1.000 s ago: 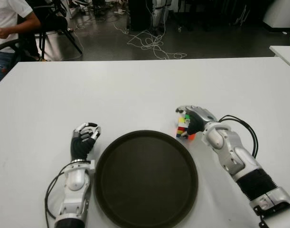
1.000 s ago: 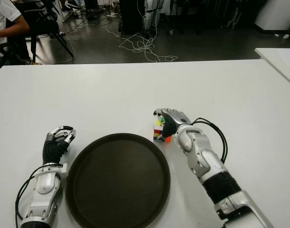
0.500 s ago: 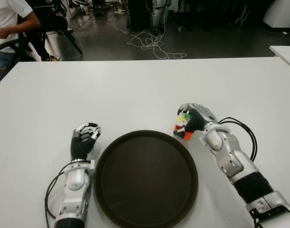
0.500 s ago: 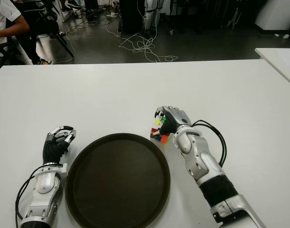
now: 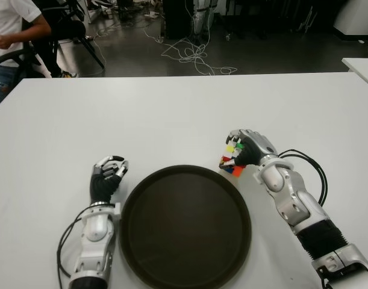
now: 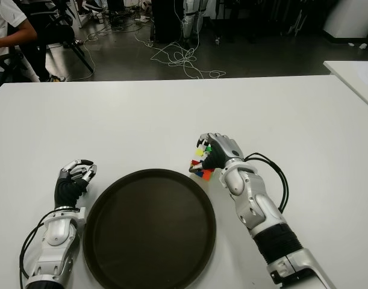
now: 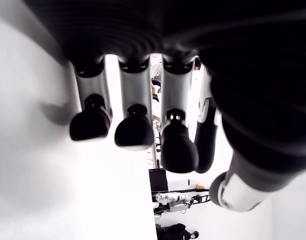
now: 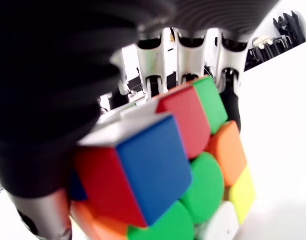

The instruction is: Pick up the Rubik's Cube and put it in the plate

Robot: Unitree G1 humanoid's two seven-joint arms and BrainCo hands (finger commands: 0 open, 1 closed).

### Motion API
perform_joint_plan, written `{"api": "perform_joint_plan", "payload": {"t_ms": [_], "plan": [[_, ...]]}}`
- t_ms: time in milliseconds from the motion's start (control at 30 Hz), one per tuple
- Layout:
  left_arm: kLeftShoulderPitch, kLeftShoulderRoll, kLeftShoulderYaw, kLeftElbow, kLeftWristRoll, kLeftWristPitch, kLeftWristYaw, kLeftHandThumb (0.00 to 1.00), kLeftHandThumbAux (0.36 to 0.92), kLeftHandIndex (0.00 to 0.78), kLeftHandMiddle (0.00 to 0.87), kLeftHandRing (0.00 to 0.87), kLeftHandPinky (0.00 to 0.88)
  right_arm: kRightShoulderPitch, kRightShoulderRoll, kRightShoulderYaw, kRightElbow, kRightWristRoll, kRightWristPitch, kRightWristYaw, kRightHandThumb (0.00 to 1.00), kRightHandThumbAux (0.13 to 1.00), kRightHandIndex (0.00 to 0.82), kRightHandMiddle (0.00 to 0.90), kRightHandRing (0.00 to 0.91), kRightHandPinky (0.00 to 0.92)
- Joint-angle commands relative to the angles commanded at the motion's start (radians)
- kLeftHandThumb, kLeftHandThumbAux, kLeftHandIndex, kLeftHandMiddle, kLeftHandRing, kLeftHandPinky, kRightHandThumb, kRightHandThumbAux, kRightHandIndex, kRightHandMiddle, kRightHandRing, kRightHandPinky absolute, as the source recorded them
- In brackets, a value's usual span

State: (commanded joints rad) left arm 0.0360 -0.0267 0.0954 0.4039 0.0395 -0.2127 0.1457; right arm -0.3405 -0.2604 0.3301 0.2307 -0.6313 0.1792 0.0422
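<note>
**Cube held at the plate's far right edge, on a wide white counter**

The white counter (image 5: 171,114) fills most of the eye views, its surface plain and matte. A second white surface (image 5: 361,66) shows at the far right, apart from the counter. Beyond the counter's far edge lies a dark floor (image 5: 135,54) with a tangle of pale cables (image 5: 196,57) spread over it, and dark chair or stand legs (image 5: 81,45) to the left. A seated person (image 5: 12,30) in a white shirt shows at the upper left corner.

A round dark plate (image 5: 185,226) sits on the counter near the robot, between its two arms.

The right hand (image 5: 249,152) is just beyond the plate's right far rim, and its fingers (image 8: 188,55) are curled round the Rubik's Cube (image 6: 202,162), which it grips. The cube is tilted, at the plate's outer rim rather than in the plate; whether its low corner touches the counter cannot be told. The right wrist view shows the cube close up, with blue, red, green, orange and yellow squares, pressed between the fingertips and the palm.

The left hand (image 5: 106,176) shows just left of the plate, its fingers (image 7: 134,127) curled inward with nothing in them.
</note>
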Motion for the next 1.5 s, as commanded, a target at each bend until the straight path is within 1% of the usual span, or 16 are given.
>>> {"api": "perform_joint_plan", "payload": {"t_ms": [333, 567, 667, 700, 767, 800, 900, 967, 1000, 1067, 1100, 1167, 1233, 1333, 1433, 1500], "plan": [[0.005, 0.0, -0.002, -0.007, -0.003, -0.005, -0.007, 0.705, 0.707, 0.443, 0.806, 0.824, 0.801, 0.002, -0.001, -0.002, -0.007, 0.004, -0.002, -0.008, 0.0, 0.789, 0.523, 0.705, 0.74, 0.737], [0.005, -0.001, -0.001, -0.006, 0.0, -0.005, -0.003, 0.705, 0.707, 0.443, 0.805, 0.823, 0.802, 0.004, 0.007, -0.012, -0.01, 0.007, 0.006, -0.025, 0.0, 0.79, 0.521, 0.64, 0.687, 0.679], [0.004, -0.002, 0.001, -0.003, 0.001, -0.006, 0.0, 0.704, 0.707, 0.443, 0.807, 0.825, 0.805, 0.004, 0.016, -0.029, -0.017, 0.011, 0.017, -0.046, 0.0, 0.794, 0.537, 0.655, 0.69, 0.675], [0.003, -0.002, 0.001, -0.003, 0.002, -0.005, 0.001, 0.704, 0.707, 0.443, 0.807, 0.826, 0.806, 0.005, 0.019, -0.033, -0.019, 0.012, 0.019, -0.052, 0.0, 0.785, 0.527, 0.624, 0.655, 0.605], [0.003, -0.001, 0.001, -0.003, 0.002, -0.002, 0.001, 0.704, 0.707, 0.443, 0.808, 0.827, 0.806, 0.006, 0.024, -0.04, -0.022, 0.012, 0.024, -0.063, 0.0, 0.777, 0.519, 0.596, 0.624, 0.542], [0.003, 0.0, 0.001, -0.004, 0.003, -0.001, 0.0, 0.704, 0.707, 0.443, 0.807, 0.826, 0.805, 0.007, 0.025, -0.043, -0.024, 0.012, 0.026, -0.069, 0.0, 0.766, 0.504, 0.553, 0.566, 0.436], [0.004, 0.004, -0.002, -0.007, 0.006, 0.006, -0.003, 0.704, 0.707, 0.443, 0.806, 0.825, 0.803, 0.017, 0.027, -0.068, -0.04, 0.019, 0.023, -0.099, 0.0, 0.754, 0.488, 0.505, 0.494, 0.317], [0.005, 0.007, -0.003, -0.01, 0.008, 0.011, -0.005, 0.703, 0.707, 0.443, 0.804, 0.823, 0.799, 0.025, 0.025, -0.084, -0.053, 0.027, 0.018, -0.114, 0.0, 0.772, 0.498, 0.526, 0.487, 0.385], [0.005, 0.007, -0.004, -0.01, 0.01, 0.013, -0.004, 0.703, 0.707, 0.443, 0.804, 0.822, 0.798, 0.034, 0.022, -0.095, -0.067, 0.035, 0.014, -0.116, 0.0, 0.774, 0.499, 0.529, 0.486, 0.395], [0.005, 0.008, -0.005, -0.011, 0.013, 0.016, -0.002, 0.703, 0.707, 0.443, 0.807, 0.824, 0.802, 0.049, 0.019, -0.115, -0.094, 0.052, 0.006, -0.117, 0.0, 0.783, 0.505, 0.556, 0.516, 0.469], [0.004, 0.008, -0.005, -0.011, 0.014, 0.016, 0.0, 0.703, 0.707, 0.443, 0.808, 0.825, 0.804, 0.06, 0.021, -0.136, -0.111, 0.073, -0.009, -0.124, 0.001, 0.793, 0.519, 0.598, 0.576, 0.549], [0.003, 0.008, -0.005, -0.01, 0.016, 0.017, 0.003, 0.703, 0.707, 0.443, 0.81, 0.827, 0.807, 0.07, 0.025, -0.158, -0.128, 0.098, -0.025, -0.131, 0.007, 0.804, 0.538, 0.647, 0.646, 0.636], [0.0, 0.008, -0.004, -0.007, 0.013, 0.013, 0.002, 0.703, 0.707, 0.443, 0.811, 0.828, 0.809, 0.079, 0.035, -0.182, -0.133, 0.129, -0.069, -0.161, 0.022, 0.81, 0.562, 0.688, 0.699, 0.697], [-0.001, 0.008, -0.003, -0.005, 0.01, 0.01, 0.0, 0.703, 0.707, 0.443, 0.812, 0.829, 0.811, 0.089, 0.043, -0.203, -0.147, 0.155, -0.111, -0.187, 0.04, 0.814, 0.586, 0.725, 0.745, 0.747], [-0.001, 0.008, 0.0, -0.001, 0.004, 0.002, -0.004, 0.702, 0.707, 0.443, 0.813, 0.829, 0.81, 0.114, 0.065, -0.23, -0.213, 0.188, -0.174, -0.233, 0.101, 0.812, 0.624, 0.767, 0.789, 0.789], [-0.002, 0.008, 0.0, 0.002, 0.002, -0.002, -0.005, 0.702, 0.707, 0.443, 0.812, 0.829, 0.806, 0.128, 0.081, -0.235, -0.254, 0.198, -0.193, -0.248, 0.146, 0.81, 0.637, 0.784, 0.805, 0.803]]}}
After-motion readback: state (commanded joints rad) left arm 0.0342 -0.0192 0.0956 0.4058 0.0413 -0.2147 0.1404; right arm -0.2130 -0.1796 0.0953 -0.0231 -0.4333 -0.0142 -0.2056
